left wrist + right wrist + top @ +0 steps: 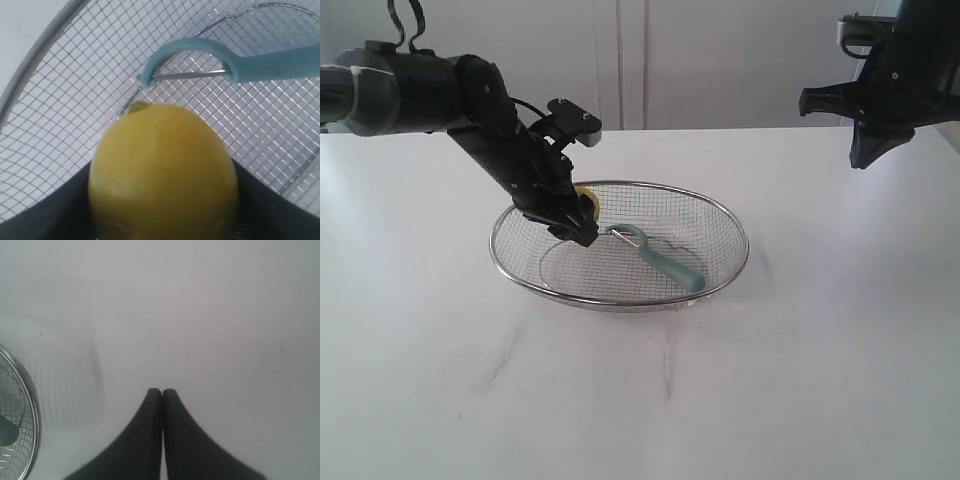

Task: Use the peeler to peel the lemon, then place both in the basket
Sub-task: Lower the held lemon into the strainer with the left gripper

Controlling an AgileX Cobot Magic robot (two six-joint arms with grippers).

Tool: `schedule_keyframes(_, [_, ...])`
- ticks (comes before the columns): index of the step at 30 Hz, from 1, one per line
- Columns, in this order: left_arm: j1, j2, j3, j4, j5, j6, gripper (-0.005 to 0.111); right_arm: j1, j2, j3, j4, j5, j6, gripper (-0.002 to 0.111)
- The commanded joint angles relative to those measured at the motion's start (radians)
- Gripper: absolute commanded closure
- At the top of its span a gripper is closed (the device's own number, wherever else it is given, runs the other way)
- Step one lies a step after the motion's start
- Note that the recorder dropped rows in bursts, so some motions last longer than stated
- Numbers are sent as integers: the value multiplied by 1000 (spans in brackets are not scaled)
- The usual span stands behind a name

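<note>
Exterior view: left gripper (584, 232) is down inside the basket (738, 262), at its left-rear part. Its fingers are clamped on the lemon (587, 203), of which only a yellow sliver shows. Peeler (665, 262) lies flat on the mesh near the middle, head just beside the fingertips. Basket sits loose on the tabletop (800, 380). Risk: fingertips snag the wire when pulling out & drag or tip the light basket. Opening wide could also shove the peeler.

Left wrist view: lemon (162, 175) fills the gap btw the dark fingers (45, 220), w/ mesh close behind it; can't tell if it touches the wire. Peeler (240, 62) head lies just beyond. Round fruit on curved mesh will prob. roll toward the low middle once let go and bump the peeler. That's harmless, but let go from too high it might bounce over the shallow rim. Skin looks smooth and whole on this side, so whether it was peeled can't be judged. Letting go now might skip that step.

Right wrist view: right gripper (161, 394) has its fingers pressed together, nothing in them, over bare tabletop, w/ the basket rim (31, 400) at one edge. It's well apart from the work, so low collision risk imo.
</note>
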Motion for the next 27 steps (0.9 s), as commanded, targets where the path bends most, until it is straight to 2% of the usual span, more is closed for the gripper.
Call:
schedule_keyframes(1, [-7,22,-5,-19,-16,-5,107,-7,-12,1,0,-9,-4,108])
schedule_keyframes(18, [-2,105,-5,-54,-80,-5,106,-7,-12,1,0,-9,-4,108])
schedule_keyframes(20, [-2,106,-5,-64,-78,-5,101,-7,-12,1,0,-9,-4,108])
schedule_keyframes(27, [-2,107,-5,-64,-74,-5,65,-7,-12,1,0,-9,-4,108])
